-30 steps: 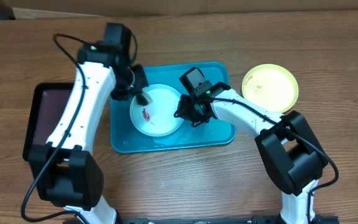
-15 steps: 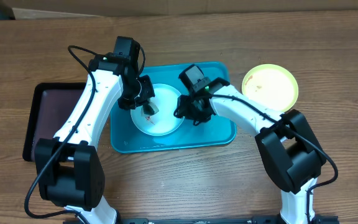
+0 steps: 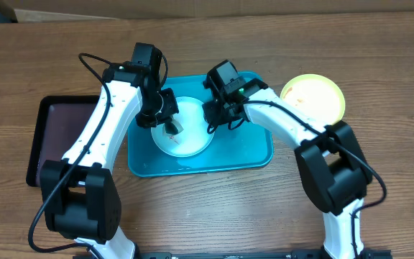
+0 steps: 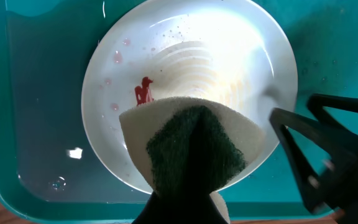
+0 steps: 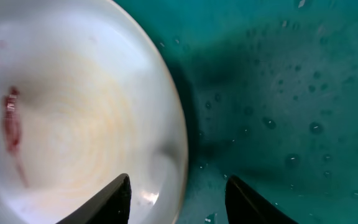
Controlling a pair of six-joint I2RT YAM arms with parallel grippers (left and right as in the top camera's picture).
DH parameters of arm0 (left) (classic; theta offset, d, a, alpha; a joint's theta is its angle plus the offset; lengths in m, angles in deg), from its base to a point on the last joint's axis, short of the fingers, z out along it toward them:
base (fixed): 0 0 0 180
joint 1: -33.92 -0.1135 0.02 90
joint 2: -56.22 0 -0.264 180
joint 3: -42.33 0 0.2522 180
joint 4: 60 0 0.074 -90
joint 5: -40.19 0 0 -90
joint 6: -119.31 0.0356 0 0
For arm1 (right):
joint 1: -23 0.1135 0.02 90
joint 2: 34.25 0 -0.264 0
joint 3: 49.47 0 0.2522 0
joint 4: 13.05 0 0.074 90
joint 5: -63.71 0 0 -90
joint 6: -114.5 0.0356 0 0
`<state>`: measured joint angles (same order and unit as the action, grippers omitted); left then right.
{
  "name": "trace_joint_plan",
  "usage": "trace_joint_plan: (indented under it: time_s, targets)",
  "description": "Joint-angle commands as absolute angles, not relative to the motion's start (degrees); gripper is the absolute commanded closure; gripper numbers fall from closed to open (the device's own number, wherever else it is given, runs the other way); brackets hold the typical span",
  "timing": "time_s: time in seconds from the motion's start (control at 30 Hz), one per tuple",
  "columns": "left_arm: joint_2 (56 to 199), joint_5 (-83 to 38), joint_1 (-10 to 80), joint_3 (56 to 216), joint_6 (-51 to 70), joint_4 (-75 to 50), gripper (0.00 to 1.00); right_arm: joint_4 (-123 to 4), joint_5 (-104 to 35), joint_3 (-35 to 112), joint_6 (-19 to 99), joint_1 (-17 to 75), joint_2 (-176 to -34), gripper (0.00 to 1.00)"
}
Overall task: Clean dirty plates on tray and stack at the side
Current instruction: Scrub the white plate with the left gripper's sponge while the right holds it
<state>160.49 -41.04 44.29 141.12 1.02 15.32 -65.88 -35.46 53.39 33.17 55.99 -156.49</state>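
Observation:
A white plate (image 3: pixel 185 133) with a red smear (image 4: pixel 143 93) lies in the turquoise tray (image 3: pixel 250 155). My left gripper (image 3: pixel 165 116) is shut on a green-and-white sponge (image 4: pixel 191 146), which hangs over the white plate (image 4: pixel 191 68) beside the smear. My right gripper (image 3: pixel 218 119) is open at the plate's right edge. In the right wrist view the plate's rim (image 5: pixel 180 149) passes between its fingertips (image 5: pixel 118 198); one finger is over the plate, the other over the wet tray (image 5: pixel 291 93). A yellow-green plate (image 3: pixel 313 98) lies on the table to the right of the tray.
A black tray (image 3: pixel 52 137) sits on the wooden table left of the turquoise tray, partly under my left arm. A thin film of water with droplets covers the tray floor (image 4: pixel 36 124). The right gripper's black fingers (image 4: pixel 328 143) show at the right of the left wrist view.
My left arm has moved only slightly and still holds the sponge over the white plate. My right gripper has gone from shut to open and shifted slightly toward the back of the tray.

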Motion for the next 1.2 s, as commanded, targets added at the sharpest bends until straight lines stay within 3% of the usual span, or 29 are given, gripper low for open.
trace_joint_plan:
  time_s: [0.0,0.1,0.27,0.43,0.9,1.17]
  targets:
    - [160.95,-41.45,43.68,141.04,1.48,15.36,0.96,-65.68,-35.17,53.98,32.23,56.03,-158.11,0.52]
    - [160.95,-41.43,43.68,141.04,1.48,15.39,0.96,-66.01,-35.15,53.98,33.52,56.03,-158.15,0.57]
    - [160.95,-41.39,43.68,141.04,1.46,15.36,0.96,-66.03,-35.33,53.91,36.8,56.3,-158.43,0.8]
    - [160.95,-41.19,43.7,141.04,1.46,15.36,0.95,-66.1,-35.31,53.87,43.01,56.41,-158.94,0.96]
    - [160.95,-41.19,44.18,138.28,-1.23,11.02,0.96,-67.02,-36.9,53.87,63.64,58.0,-158.96,0.96]
    - [160.95,-40.73,44.25,133.93,-0.88,3.72,0.96,-66.95,-36.86,53.87,65.06,58.42,-158.96,0.96]
